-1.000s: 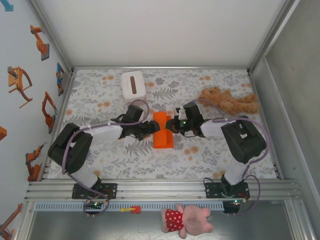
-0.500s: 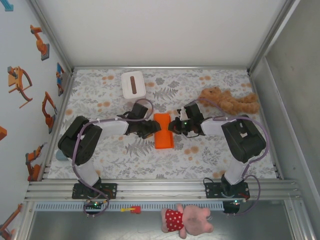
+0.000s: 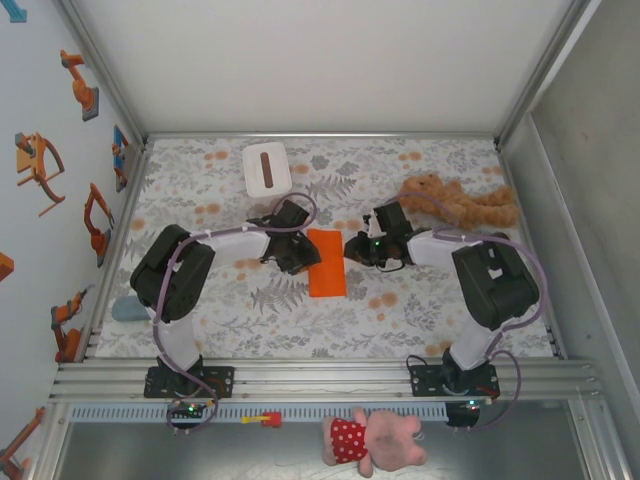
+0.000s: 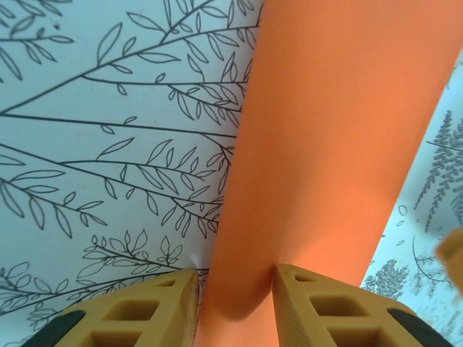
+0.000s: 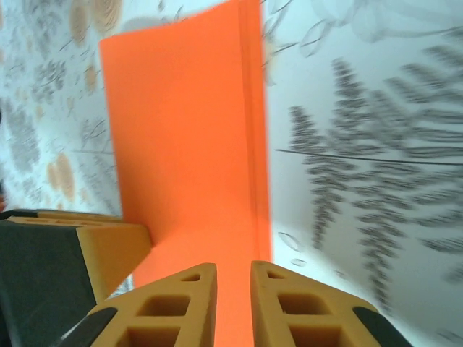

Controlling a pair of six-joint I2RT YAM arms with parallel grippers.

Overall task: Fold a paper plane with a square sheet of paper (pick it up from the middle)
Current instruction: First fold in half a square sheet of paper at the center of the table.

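Note:
The square sheet of paper is bright orange and folded into a narrow rectangle lying on the floral table mat. My left gripper is at its left long edge. In the left wrist view the paper bulges up between the left gripper's jaws, which stand apart around it. My right gripper is at the paper's right edge. Its jaws are a narrow gap apart over the paper, not pinching it. The left fingers show beside it.
A white tissue box stands behind the left arm. A tan plush toy lies at the back right, close to the right arm. A pink plush toy lies outside the front rail. Walls close in the table on three sides.
The paper has gone from a raised tent shape to lying flatter. The left jaws have narrowed around its edge. The right jaws have opened a little. The right arm shifted slightly towards the right.

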